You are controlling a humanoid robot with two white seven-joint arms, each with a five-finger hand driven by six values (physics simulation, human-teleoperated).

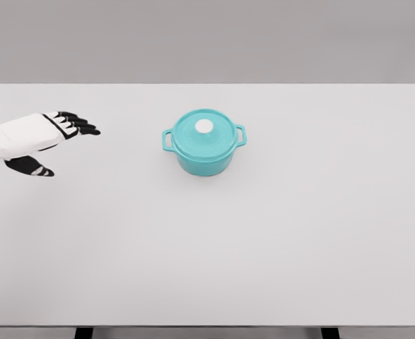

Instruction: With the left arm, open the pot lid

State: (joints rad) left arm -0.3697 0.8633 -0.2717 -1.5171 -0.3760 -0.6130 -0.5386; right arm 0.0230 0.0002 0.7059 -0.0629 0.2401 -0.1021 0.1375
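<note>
Lid (203,133) looks rigid and smooth; we judge its white knob (204,126) the best hold for our left hand (51,138), whose fingers are spread and empty.

You have the pot (204,152) near the middle of the table (278,247), its lid (204,133) on top. Your left hand (48,138) is well apart to its left.
</note>
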